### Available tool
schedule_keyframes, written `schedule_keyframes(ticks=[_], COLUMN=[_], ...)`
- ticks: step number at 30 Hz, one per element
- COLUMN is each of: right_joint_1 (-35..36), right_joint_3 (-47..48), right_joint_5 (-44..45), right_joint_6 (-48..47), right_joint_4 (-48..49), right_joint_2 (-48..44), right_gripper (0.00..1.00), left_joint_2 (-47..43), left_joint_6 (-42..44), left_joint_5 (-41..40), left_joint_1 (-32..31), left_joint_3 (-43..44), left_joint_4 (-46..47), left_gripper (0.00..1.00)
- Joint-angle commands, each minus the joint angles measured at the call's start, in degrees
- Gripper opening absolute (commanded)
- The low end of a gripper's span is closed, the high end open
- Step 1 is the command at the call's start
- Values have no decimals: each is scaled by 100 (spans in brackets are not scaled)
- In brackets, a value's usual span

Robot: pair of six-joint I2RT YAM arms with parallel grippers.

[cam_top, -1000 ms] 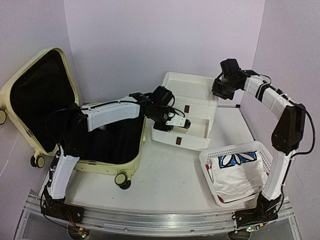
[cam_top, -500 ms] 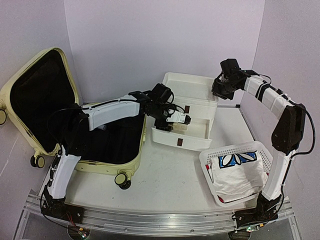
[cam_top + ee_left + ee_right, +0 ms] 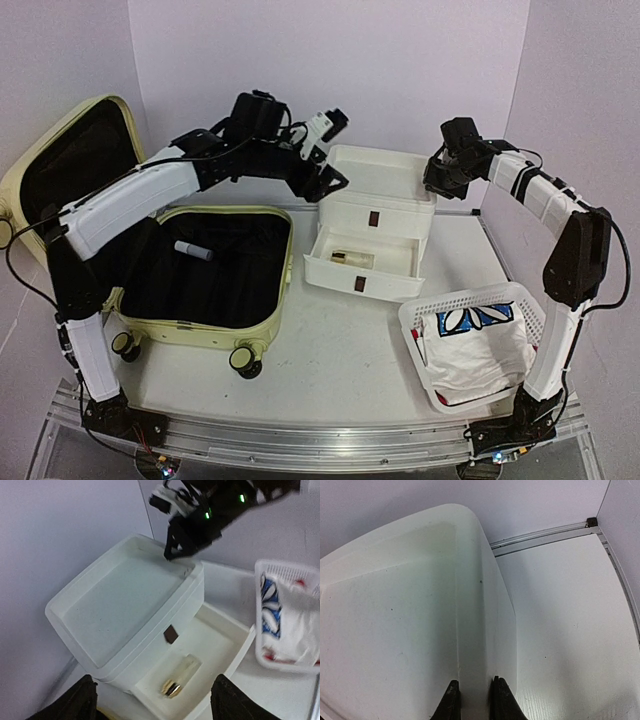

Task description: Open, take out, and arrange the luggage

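Note:
The luggage [image 3: 215,335], a pale yellow-green suitcase, lies open at the left with its lid [image 3: 20,185] raised and its black lining showing. A small white tube [image 3: 193,250] rests inside it. My left gripper [image 3: 338,150] hangs open in the air over the left side of the white drawer box [image 3: 375,175]. In the left wrist view its jaws [image 3: 155,705] stand wide apart with nothing between them. Below them a clear bottle with a gold cap [image 3: 181,676] lies in the pulled-out drawer [image 3: 365,270]. My right gripper [image 3: 473,700] is shut on the box's right rim [image 3: 485,630].
A white mesh basket [image 3: 470,297] holding a white cloth with a blue print [image 3: 475,345] stands at the front right. The suitcase wheels [image 3: 245,360] stick out toward the front. Purple walls close in the back and both sides.
My left gripper has opened and risen up and back from the drawer, leaving the bottle lying there. The tube in the suitcase has come into sight. The right arm has not moved.

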Motion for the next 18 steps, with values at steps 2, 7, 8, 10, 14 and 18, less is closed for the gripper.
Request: schedule_keyframes(ticks=[2, 7, 8, 10, 14, 18], right_joint_1=[36, 37, 39, 33, 35, 43], right_joint_3=[101, 70, 70, 45, 30, -10], right_joint_5=[-723, -734, -743, -745, -792, -811], right_joint_6=[521, 539, 548, 560, 605, 613], right_joint_4=[17, 16, 18, 16, 16, 16], right_joint_2=[-73, -46, -28, 9, 71, 51], right_gripper=[0, 0, 0, 0, 0, 0], left_joint_2=[-714, -1047, -1002, -905, -690, -428], left_joint_6=[-4537, -7026, -7221, -7605, -7979, -8263], left_joint_5=[269, -272, -379, -604, -1120, -1519], left_joint_1=[-127, -637, -718, -826, -888, -886], left_joint_3=[-1374, -3190, -3322, -3482, -4039, -4432], left_joint_4=[1042, 2418, 2576, 2786, 3606, 4195], left_gripper=[67, 62, 60, 54, 40, 29])
